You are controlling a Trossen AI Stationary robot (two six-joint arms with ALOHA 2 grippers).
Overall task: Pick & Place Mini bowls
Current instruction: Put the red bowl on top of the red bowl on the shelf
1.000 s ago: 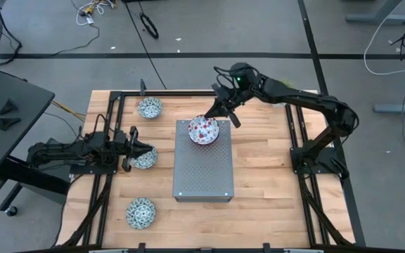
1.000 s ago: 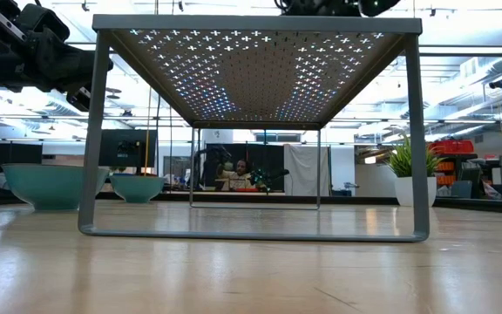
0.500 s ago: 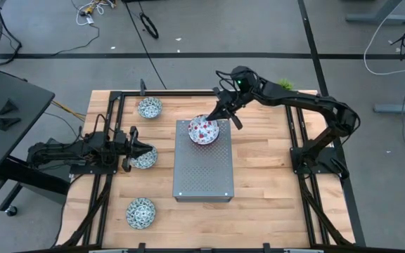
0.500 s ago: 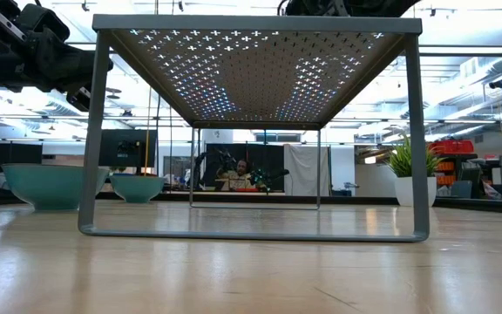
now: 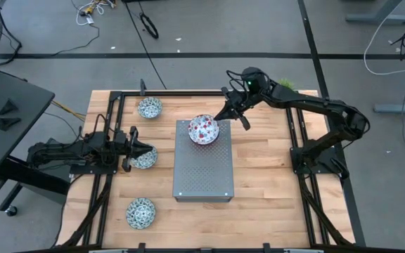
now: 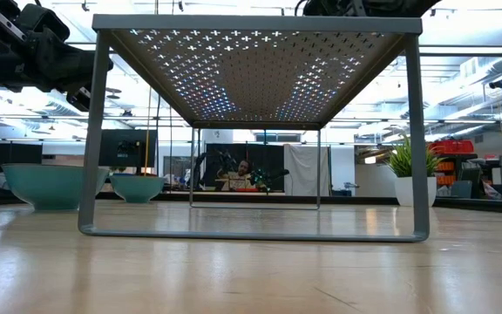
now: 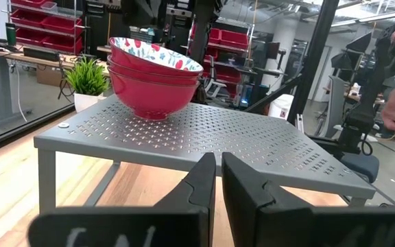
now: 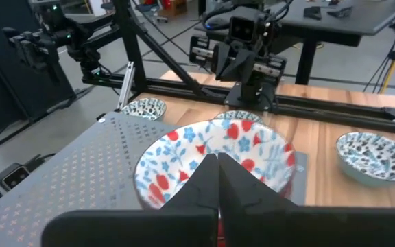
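Bowls with red floral insides sit stacked on the grey perforated metal stand; only the left wrist view shows the stack's glossy red outsides, while the high view shows one patterned circle. Three blue-green bowls lie on the wooden table: one near the far edge, one near the front, one at the left end effector, whose fingers stand nearly closed, with no grip visible. The right end effector, fingers pressed together and empty, hovers beside the stack. A potted plant appears in the low view.
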